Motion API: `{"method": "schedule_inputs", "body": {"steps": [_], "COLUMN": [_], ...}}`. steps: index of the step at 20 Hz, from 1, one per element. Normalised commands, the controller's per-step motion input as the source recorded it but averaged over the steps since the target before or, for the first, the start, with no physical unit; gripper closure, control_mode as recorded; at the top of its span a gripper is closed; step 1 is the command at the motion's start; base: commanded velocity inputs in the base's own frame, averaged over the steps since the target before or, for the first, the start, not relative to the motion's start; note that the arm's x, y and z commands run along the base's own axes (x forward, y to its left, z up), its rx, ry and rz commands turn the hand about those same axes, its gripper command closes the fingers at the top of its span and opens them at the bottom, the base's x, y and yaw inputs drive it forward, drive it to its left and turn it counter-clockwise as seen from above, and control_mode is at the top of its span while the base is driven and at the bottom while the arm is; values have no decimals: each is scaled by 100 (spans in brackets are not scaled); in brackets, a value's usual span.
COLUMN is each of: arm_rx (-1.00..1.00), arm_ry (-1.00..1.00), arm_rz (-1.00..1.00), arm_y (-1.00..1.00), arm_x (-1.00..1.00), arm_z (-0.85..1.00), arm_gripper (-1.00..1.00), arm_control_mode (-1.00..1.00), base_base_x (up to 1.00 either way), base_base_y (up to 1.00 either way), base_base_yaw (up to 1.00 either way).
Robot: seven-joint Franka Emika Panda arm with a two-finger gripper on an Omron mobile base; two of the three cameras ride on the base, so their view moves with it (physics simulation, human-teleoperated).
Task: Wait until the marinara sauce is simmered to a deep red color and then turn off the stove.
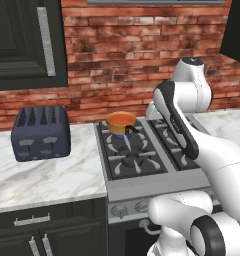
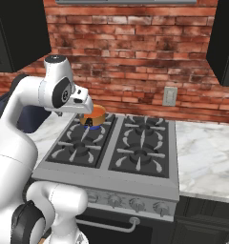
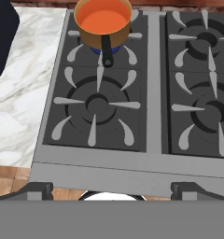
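Hovering with fingers [image 3: 112, 189] spread, I see orange marinara sauce [image 3: 103, 18] at 12 o'clock, stove [image 3: 153, 93] grates between, toaster [image 1: 40, 132] at 10.

Left and right base views: set behind the arm, looking forward and down at the stove [image 1: 134, 160] from either side, sharing its saucepan [image 2: 93, 114] and brick wall [image 2: 135, 52]. Hand view: nearer, looking down on the burners.
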Motion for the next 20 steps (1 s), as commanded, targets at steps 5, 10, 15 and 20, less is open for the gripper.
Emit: {"method": "schedule_inputs", "body": {"steps": [5, 10, 15, 20], "arm_rx": [0, 0, 0, 0], "arm_ry": [0, 0, 0, 0], "arm_rz": [0, 0, 0, 0], "arm_y": [0, 0, 0, 0], "arm_x": [0, 0, 0, 0], "arm_z": [0, 0, 0, 0], "arm_gripper": [-100, -100, -100, -100], "arm_control_mode": [-100, -100, -100, -100], "base_base_x": [0, 0, 0, 0], "base_base_y": [0, 0, 0, 0], "base_base_yaw": [0, 0, 0, 0]}}
